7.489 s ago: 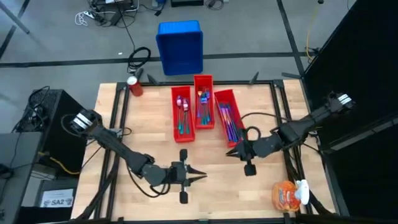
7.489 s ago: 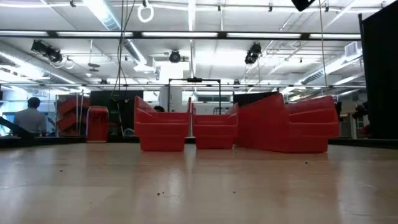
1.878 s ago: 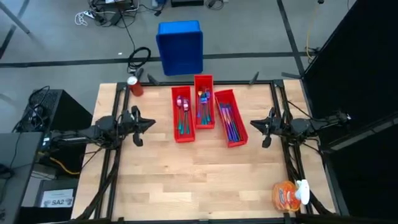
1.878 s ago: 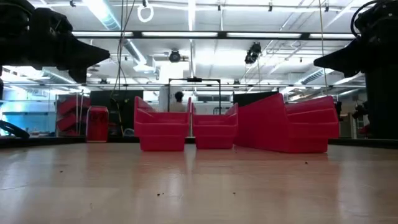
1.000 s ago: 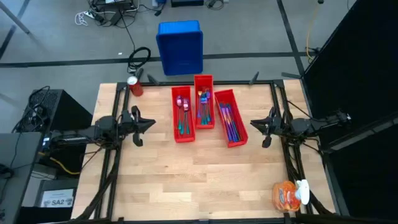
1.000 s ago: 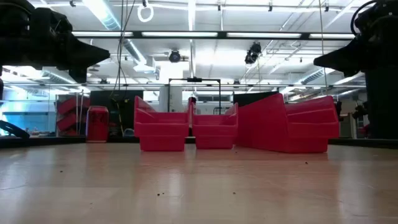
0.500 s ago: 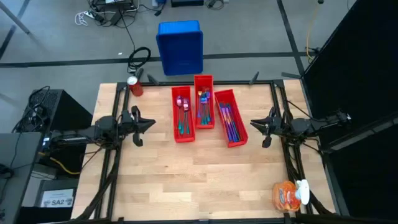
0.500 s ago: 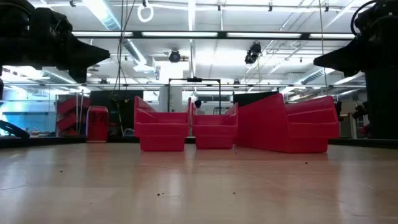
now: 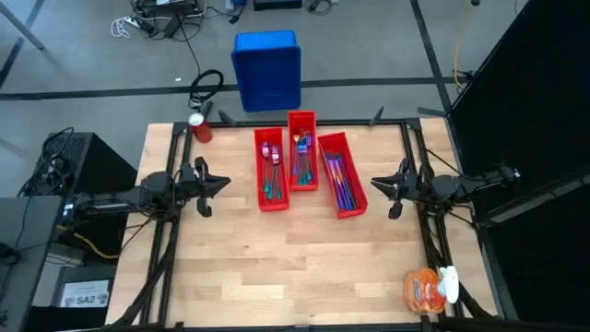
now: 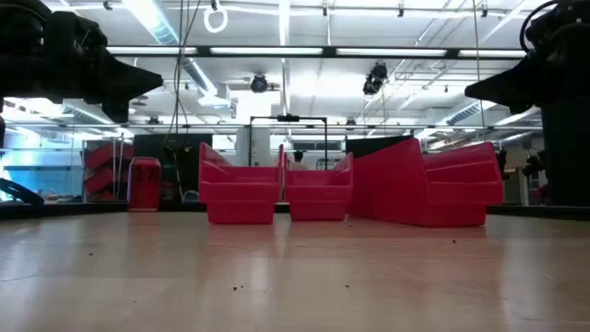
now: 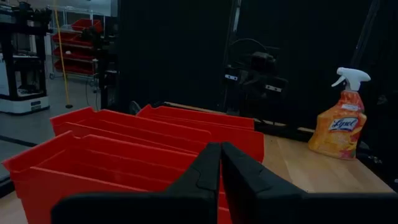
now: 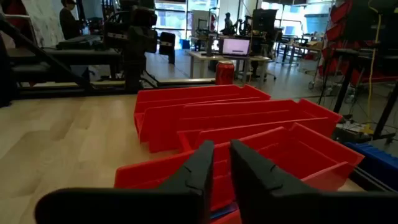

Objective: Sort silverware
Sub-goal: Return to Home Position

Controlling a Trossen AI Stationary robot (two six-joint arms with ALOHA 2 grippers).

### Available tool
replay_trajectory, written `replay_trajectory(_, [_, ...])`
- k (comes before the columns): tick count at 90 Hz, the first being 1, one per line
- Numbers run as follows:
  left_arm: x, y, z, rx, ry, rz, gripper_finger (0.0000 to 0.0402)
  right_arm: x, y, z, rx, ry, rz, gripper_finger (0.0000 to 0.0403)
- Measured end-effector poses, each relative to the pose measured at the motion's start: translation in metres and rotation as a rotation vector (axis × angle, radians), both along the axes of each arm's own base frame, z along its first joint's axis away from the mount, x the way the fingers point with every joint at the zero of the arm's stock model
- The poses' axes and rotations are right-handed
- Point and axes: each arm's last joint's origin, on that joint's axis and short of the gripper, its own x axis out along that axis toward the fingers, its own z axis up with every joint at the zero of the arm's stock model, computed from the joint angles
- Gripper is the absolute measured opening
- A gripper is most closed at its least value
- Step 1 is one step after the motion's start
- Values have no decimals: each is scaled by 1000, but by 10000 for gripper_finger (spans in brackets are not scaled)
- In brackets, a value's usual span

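At either side edge of the bench (image 9: 295, 267), seen from overhead, I have both arms folded low and pointing inward at each other. The left gripper (image 9: 224, 182) sits near its own edge, and the right gripper (image 9: 374, 183) is just beside the bin on its side. Only the wrist cameras tell me about the fingers. The left pair is pressed together with nothing in it. The right pair is drawn in to a slim gap at the tips and also holds nothing.

The silverware (image 9: 301, 157) shows only from above. It lies in three red bins set side by side toward the far end of the bench. A few pieces are in the bin nearest the left arm (image 9: 258, 184), and a bunch is in the middle bin (image 9: 301, 117), which sits a little farther back. A row of purple and blue pieces fills the slanted bin nearest the right arm (image 9: 359, 184).

From bench height I get only the bins' red walls, with the contents hidden and the grippers as dark shapes high at both sides. The left wrist camera looks across the bins to the right arm and an orange spray bottle (image 11: 341, 121) standing upright at a bench corner. The right wrist camera looks the other way, to a red can (image 12: 224, 71) and a person (image 12: 67, 22) among desks and screens.

The bench is pale wood planks in a black frame. A blue crate (image 9: 267, 69) sits on the grey floor past its far edge, and a black curtain (image 9: 535, 92) hangs on the right arm's side.
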Motion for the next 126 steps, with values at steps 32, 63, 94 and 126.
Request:
replay_trajectory(32, [0, 0, 0, 0, 0, 0, 0, 0, 0, 0, 0, 0, 0, 27])
replay_trajectory(63, [0, 0, 0, 0, 0, 0, 0, 0, 0, 0, 0, 0, -1, 30])
replay_trajectory(94, [0, 0, 0, 0, 0, 0, 0, 0, 0, 0, 0, 0, 0, 24])
replay_trajectory(126, [0, 0, 0, 0, 0, 0, 0, 0, 0, 0, 0, 0, 0, 36])
